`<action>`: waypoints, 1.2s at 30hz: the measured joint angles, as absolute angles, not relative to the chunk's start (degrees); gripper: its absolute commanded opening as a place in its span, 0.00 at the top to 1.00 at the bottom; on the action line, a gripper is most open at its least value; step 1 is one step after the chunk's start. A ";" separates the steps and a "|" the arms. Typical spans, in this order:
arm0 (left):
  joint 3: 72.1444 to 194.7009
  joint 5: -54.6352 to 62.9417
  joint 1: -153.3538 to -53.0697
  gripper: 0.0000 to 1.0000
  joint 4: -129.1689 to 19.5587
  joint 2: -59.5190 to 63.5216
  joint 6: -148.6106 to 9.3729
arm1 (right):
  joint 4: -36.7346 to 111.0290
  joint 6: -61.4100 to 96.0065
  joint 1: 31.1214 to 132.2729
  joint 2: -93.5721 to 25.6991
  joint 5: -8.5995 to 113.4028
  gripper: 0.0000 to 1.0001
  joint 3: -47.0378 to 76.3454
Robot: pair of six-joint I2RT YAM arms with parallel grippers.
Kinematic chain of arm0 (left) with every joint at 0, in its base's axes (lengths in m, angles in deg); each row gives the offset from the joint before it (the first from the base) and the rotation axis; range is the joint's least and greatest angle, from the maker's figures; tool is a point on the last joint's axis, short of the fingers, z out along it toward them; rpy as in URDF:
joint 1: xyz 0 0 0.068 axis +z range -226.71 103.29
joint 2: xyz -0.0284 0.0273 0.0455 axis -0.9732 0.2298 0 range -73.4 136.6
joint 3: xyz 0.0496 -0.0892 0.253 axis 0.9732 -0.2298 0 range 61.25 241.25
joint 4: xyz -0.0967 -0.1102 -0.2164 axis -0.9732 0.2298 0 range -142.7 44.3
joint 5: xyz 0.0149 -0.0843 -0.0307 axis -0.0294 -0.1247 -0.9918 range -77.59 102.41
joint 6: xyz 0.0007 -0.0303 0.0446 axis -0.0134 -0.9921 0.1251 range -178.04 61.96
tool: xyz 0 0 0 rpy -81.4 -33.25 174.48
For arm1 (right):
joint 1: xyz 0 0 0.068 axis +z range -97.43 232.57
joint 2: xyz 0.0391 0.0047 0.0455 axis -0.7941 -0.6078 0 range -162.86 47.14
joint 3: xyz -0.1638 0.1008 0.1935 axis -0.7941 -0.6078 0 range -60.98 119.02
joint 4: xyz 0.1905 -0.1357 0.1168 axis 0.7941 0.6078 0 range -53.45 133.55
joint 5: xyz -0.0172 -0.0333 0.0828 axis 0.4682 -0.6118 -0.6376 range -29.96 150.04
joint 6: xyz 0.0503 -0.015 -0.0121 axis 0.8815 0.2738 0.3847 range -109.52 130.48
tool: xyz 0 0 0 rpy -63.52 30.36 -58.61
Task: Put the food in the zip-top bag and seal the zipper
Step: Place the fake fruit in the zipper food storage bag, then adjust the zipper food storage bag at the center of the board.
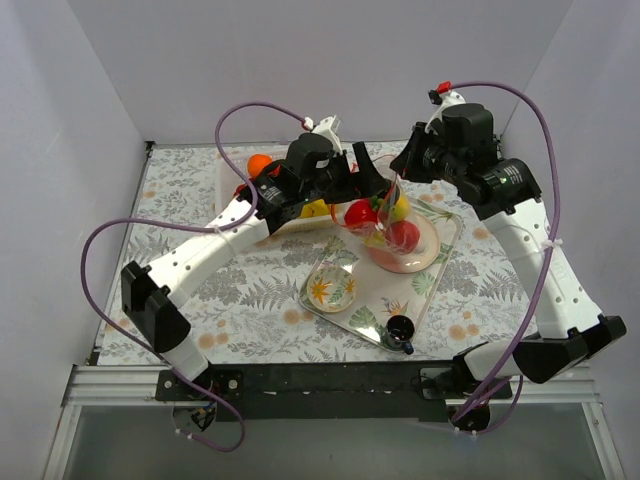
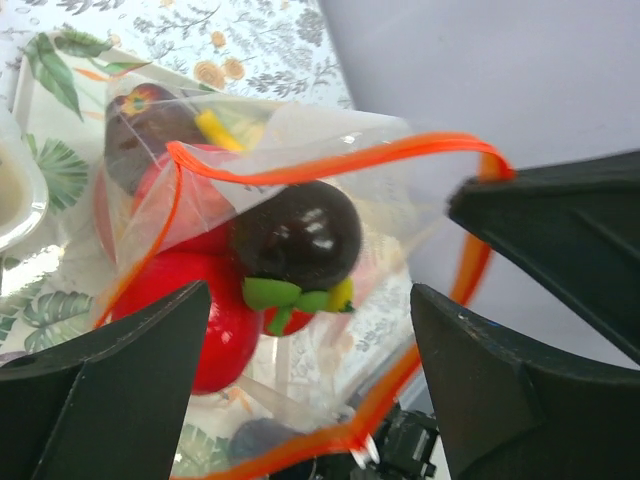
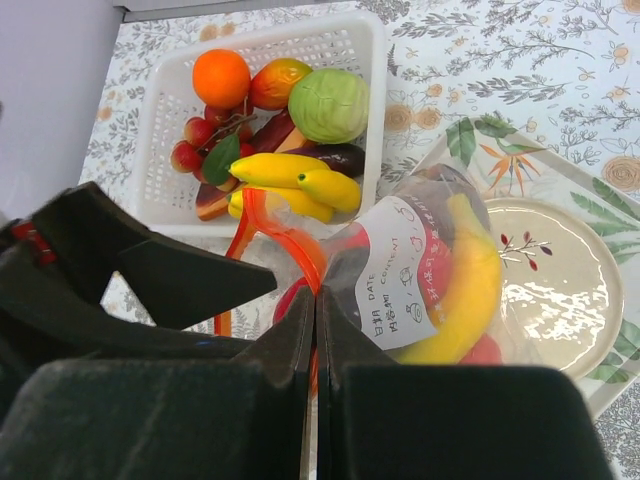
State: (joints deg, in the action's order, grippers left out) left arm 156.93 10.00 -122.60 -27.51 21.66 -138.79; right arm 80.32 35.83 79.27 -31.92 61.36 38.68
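Leaf-patterned cloth (image 1: 250,300) covered the table, and the zip-top bag (image 1: 385,225) hung from the right gripper, with food (image 2: 205,320) inside. The right gripper (image 3: 316,300) pinched the zipper (image 3: 288,238). The left gripper (image 2: 310,300) hung spread wide at the bag's mouth.

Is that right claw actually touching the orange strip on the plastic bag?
Touching. The right wrist view shows the right gripper clamped shut on the zipper, with the orange strip running straight in between its jaws.

The zip-top bag (image 1: 382,215), holding food (image 1: 404,236) (red, yellow), hangs from the right gripper above the leaf-patterned tray (image 1: 425,287).
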 measured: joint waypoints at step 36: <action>125.37 39.07 -122.69 1.00 -10.42 -31.12 -137.96 | 80.82 42.14 113.52 -47.42 70.33 0.99 50.87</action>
State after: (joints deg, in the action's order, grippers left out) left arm 125.37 39.07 -122.69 -10.42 -31.12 -137.96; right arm 80.82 42.14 113.52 -47.42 70.33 50.87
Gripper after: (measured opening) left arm 0.026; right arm 0.029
